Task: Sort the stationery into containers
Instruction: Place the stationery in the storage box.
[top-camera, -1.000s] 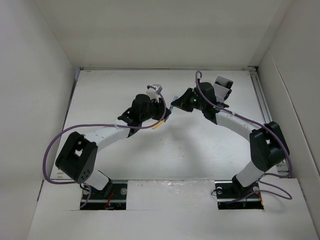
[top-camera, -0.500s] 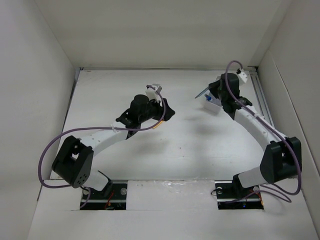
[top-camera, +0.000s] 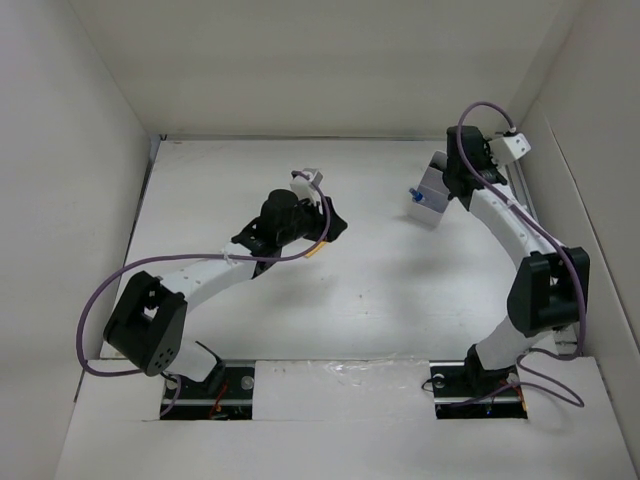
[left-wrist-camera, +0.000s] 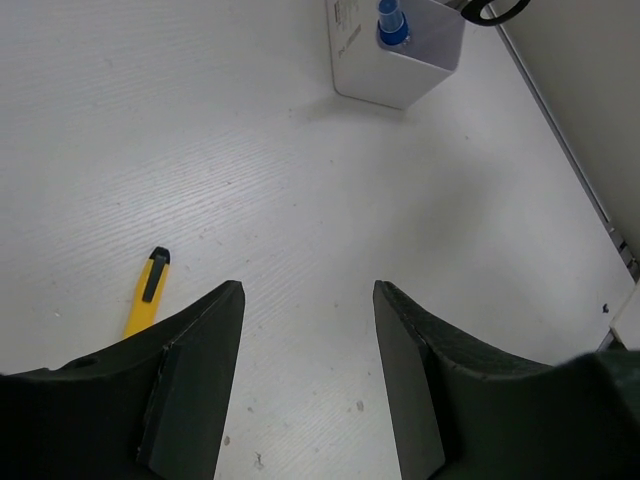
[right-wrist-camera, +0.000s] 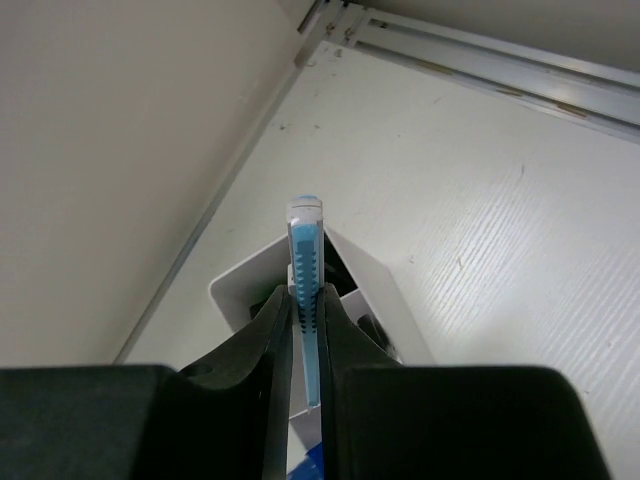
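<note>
My right gripper (right-wrist-camera: 305, 300) is shut on a silver-blue pen (right-wrist-camera: 305, 228), held just above the white compartmented container (right-wrist-camera: 238, 288). In the top view the container (top-camera: 432, 205) stands at the back right with a blue-capped bottle (top-camera: 413, 193) in it, and my right gripper (top-camera: 452, 178) is over its far end. My left gripper (left-wrist-camera: 308, 292) is open and holds nothing, low over the table. A short yellow stick (left-wrist-camera: 148, 296) with a black clip lies just left of its left finger. The left wrist view also shows the bottle (left-wrist-camera: 390, 22) and black scissors handles (left-wrist-camera: 495, 10) in the container (left-wrist-camera: 385, 70).
White walls close in the table on three sides. A metal rail (right-wrist-camera: 480, 70) runs along the right wall near the container. The left arm (top-camera: 215, 270) reaches across the middle left, with the yellow stick (top-camera: 315, 250) beside its gripper (top-camera: 335, 222).
The two grippers were close together at mid-table. The left jaws opened, and the right arm swung to the back right with the pen, ending over the container.
</note>
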